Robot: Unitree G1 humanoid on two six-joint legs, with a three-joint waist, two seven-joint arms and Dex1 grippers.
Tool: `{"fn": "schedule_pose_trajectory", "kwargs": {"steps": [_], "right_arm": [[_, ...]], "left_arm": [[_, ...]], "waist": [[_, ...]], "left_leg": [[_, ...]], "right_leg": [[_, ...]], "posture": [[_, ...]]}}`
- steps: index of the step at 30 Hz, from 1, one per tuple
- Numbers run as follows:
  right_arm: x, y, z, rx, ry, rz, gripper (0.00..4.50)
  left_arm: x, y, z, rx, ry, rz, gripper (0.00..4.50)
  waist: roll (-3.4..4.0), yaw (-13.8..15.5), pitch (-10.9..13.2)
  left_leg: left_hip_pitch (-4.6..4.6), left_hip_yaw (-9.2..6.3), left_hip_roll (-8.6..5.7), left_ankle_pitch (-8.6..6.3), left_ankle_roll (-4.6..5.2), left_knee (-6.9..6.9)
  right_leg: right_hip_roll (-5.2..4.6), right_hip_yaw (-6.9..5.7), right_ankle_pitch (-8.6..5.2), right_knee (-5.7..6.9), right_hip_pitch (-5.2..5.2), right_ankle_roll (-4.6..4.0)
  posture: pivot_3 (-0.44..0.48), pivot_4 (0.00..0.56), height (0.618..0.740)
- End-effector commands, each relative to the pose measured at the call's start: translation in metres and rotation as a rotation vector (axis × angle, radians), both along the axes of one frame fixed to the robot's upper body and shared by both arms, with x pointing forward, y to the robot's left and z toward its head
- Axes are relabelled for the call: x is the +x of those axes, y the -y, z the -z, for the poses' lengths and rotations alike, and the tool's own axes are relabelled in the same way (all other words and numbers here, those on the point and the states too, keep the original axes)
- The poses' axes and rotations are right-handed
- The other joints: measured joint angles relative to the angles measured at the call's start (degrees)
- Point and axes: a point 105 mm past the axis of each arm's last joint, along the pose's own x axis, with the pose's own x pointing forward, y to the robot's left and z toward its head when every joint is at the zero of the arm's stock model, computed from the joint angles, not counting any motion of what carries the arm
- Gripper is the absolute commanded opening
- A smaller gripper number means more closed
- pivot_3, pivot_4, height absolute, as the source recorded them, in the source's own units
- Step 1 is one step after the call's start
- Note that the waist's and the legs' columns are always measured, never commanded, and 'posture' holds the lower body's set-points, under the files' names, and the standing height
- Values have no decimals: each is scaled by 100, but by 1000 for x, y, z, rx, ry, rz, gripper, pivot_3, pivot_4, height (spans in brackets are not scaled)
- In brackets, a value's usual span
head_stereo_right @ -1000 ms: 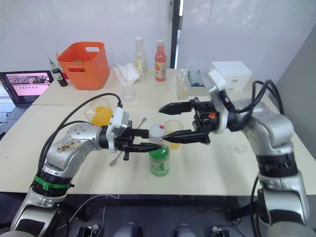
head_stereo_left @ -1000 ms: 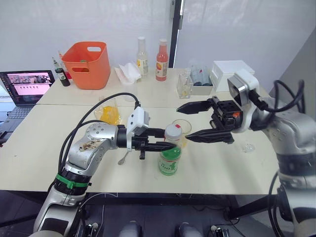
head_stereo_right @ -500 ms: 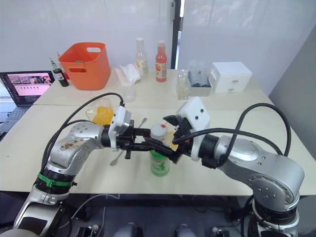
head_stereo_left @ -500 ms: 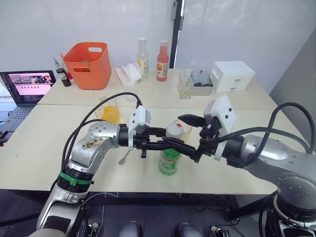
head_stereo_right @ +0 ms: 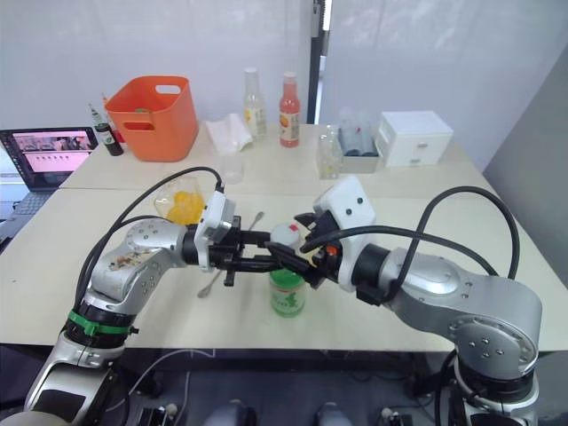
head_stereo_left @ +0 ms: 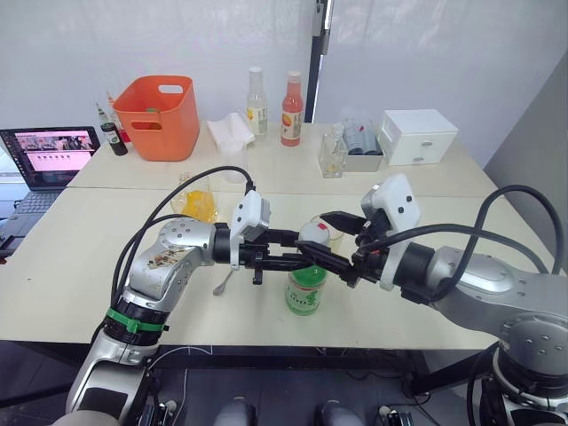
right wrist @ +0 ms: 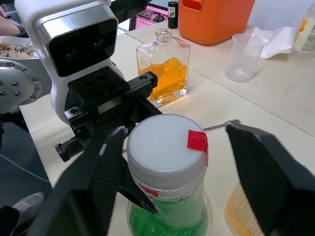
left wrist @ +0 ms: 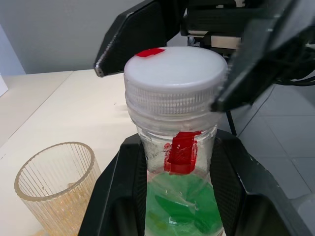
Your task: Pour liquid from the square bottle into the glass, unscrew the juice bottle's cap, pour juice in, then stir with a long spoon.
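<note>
The green juice bottle (head_stereo_left: 303,288) stands upright near the table's front edge, with its white cap (head_stereo_left: 315,233) screwed on. My left gripper (head_stereo_left: 309,252) is shut on the bottle's neck just under the cap (left wrist: 173,73). My right gripper (head_stereo_left: 313,232) is open, one finger on each side of the cap (right wrist: 167,142), with a gap showing at both sides. The glass (left wrist: 56,184), with a little yellow liquid in it, stands just behind the bottle. The square bottle (head_stereo_left: 197,202) with orange-yellow liquid sits further back to the left. The long spoon (head_stereo_left: 224,282) lies flat under my left forearm.
At the back of the table stand an orange basket (head_stereo_left: 158,115), a laptop (head_stereo_left: 49,155), a pale yellow bottle (head_stereo_left: 256,99), a red-orange bottle (head_stereo_left: 290,108), a white drawer box (head_stereo_left: 419,135) and a plastic cup (right wrist: 242,64).
My right arm swung in from the right, and its open fingers came down around the cap. The left gripper has kept its hold on the bottle's neck.
</note>
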Motion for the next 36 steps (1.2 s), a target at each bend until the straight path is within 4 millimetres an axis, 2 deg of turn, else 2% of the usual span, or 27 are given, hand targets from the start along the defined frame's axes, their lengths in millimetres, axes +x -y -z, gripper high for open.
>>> {"fn": "schedule_pose_trajectory", "kwargs": {"steps": [1, 2, 10, 15, 17, 20, 22, 25, 28, 32, 34, 36], "right_arm": [[-1, 1, -7, 17, 34, 9, 2009], [-1, 1, -7, 17, 32, 11, 1715], [1, 3, -13, 51, 35, -11, 1681], [-3, 3, -17, 47, 31, -240, 1681], [0, 6, -13, 28, -12, -401, 1681], [16, 13, -1, -46, -71, -625, 1681], [23, 13, -1, -70, -82, -763, 1681], [45, 5, -7, -94, -57, -862, 1681], [53, 1, -2, -144, -74, -948, 1681], [55, -1, -2, -169, -66, -974, 1681], [55, -1, -5, -160, -51, -975, 2727], [53, 0, -10, -139, -41, -977, 3467]], "left_arm": [[-4, 3, 4, 22, -6, 25, 1337], [-4, 3, 4, 22, -6, 25, 1337], [-4, 4, 5, 25, -9, 24, 1337], [-5, 6, 7, 28, -15, 30, 1337], [-7, 6, 8, 31, -20, 38, 1337], [-9, 5, 8, 34, -21, 49, 1337], [-11, 5, 8, 35, -22, 53, 1337], [-14, 6, 7, 34, -26, 59, 1337], [-15, 4, 6, 36, -29, 58, 1337], [-13, 2, 5, 38, -22, 47, 1337], [-13, 2, 5, 37, -22, 44, 1337], [-12, 1, 6, 35, -22, 37, 1337]], "waist": [[0, -2, 0], [0, -2, 0], [0, -6, 0], [0, -5, 0], [0, -9, 0], [0, -42, 0], [0, -75, 0], [0, -94, 0], [1, -89, 0], [1, -56, 0], [1, -70, 0], [1, -76, 0]], "left_leg": [[0, 0, 0, 0, 0, 0], [0, 0, 0, 0, 0, 0], [0, 0, 0, 0, 0, 0], [-1, 0, 0, 0, 0, 0], [-1, 0, 0, 0, 0, 0], [2, 2, 1, -1, 1, 0], [5, 3, 5, -1, 2, -1], [3, 3, 13, -3, 5, -3], [2, 2, 15, -3, 5, -5], [2, 2, 12, -3, 5, -3], [3, 3, 13, -3, 4, -2], [4, 3, 13, -3, 4, -2]], "right_leg": [[0, 0, 0, 0, 0, 0], [0, 0, 0, 0, 0, 0], [0, 0, 0, -1, 0, 0], [1, 0, 0, -4, 1, 0], [1, 0, 0, -6, 1, 0], [4, 0, 0, -8, 5, 0], [9, 0, 0, -8, 5, 0], [18, 0, 0, -7, -1, -1], [19, 0, 0, -5, -5, -1], [15, 0, 0, -6, -1, -1], [14, 0, 0, -3, -1, -1], [15, 0, 0, 2, -4, -2]], "posture": [[0, 150, 715], [0, 150, 715], [0, 150, 715], [0, 150, 715], [0, 150, 715], [0, 150, 715], [0, 150, 715], [0, 150, 715], [0, 150, 715], [0, 150, 715], [0, 150, 715], [0, 150, 715]]}}
